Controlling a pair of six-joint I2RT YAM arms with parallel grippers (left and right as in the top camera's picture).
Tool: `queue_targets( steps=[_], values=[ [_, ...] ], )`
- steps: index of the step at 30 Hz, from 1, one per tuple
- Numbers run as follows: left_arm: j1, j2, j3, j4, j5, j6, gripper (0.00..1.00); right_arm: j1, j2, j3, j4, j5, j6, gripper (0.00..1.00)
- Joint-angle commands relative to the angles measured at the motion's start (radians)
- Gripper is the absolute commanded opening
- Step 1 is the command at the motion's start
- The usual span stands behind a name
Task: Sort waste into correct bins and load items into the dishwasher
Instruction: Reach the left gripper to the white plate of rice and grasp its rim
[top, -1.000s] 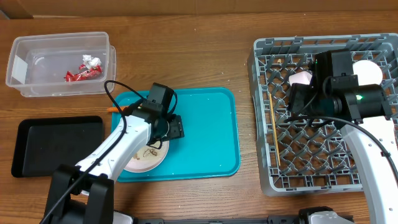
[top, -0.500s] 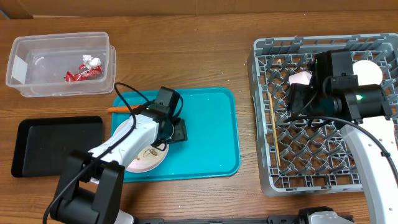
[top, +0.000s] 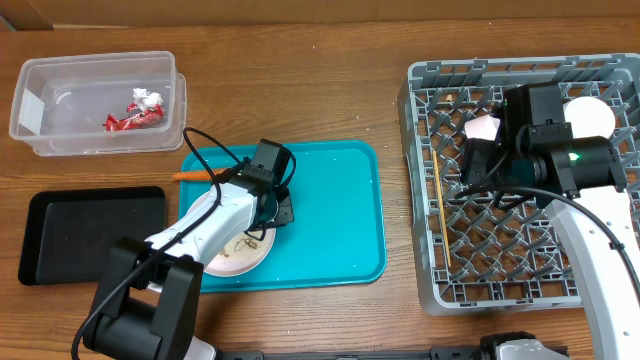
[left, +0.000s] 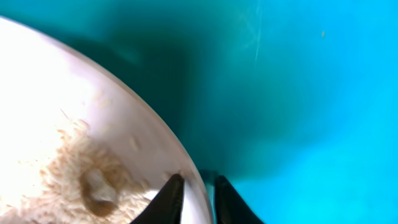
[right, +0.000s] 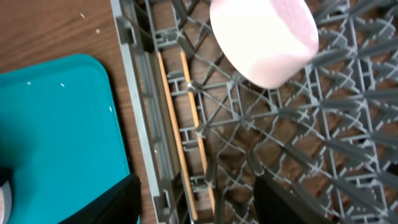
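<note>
Plate (top: 232, 256) sits at the near-left of the teal tray (top: 340, 225) with tan scraps (left: 93, 183) on it. It looks stiff, glazed and probably slick and chippable, so the thin rim is the sensible hold. Left gripper (left: 198, 194) straddles that rim with one finger inside and one outside, jaws narrowly apart; whether they pinch yet I cannot tell. Tilting risks spilling scraps. The tray's raised lip hems the plate in, and the black tray (top: 90, 235) lies just left. Right gripper (right: 199, 202) hovers wide and empty over the grey rack (top: 425, 200).
</note>
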Motion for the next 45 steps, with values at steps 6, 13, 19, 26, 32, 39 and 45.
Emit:
queue_targets(
  steps=[6, 13, 19, 26, 32, 39, 45],
  values=[
    [-0.008, 0.040, -0.018, 0.037, -0.001, -0.002, 0.04, -0.003, -0.002, -0.004, -0.074, -0.004, 0.004, 0.61],
    [-0.008, 0.040, -0.018, -0.010, -0.001, -0.003, 0.04, -0.003, -0.002, -0.004, -0.079, -0.004, 0.003, 0.61],
    [-0.008, 0.040, -0.011, -0.138, 0.003, -0.003, 0.04, -0.003, -0.002, -0.004, -0.078, -0.001, 0.000, 0.61],
    [-0.008, 0.040, 0.035, -0.236, -0.006, -0.003, 0.04, -0.003, -0.002, -0.004, -0.078, -0.002, 0.000, 0.61],
    [-0.008, 0.040, 0.113, -0.333, -0.055, -0.014, 0.04, -0.003, -0.002, -0.004, -0.077, -0.002, 0.000, 0.61],
    [-0.008, 0.040, 0.209, -0.419, -0.061, -0.014, 0.04, -0.003, -0.002, -0.004, -0.077, -0.002, 0.000, 0.61],
    [-0.008, 0.040, 0.270, -0.470, -0.097, -0.014, 0.04, -0.003, -0.002, -0.004, -0.078, -0.002, 0.000, 0.61]
  ],
)
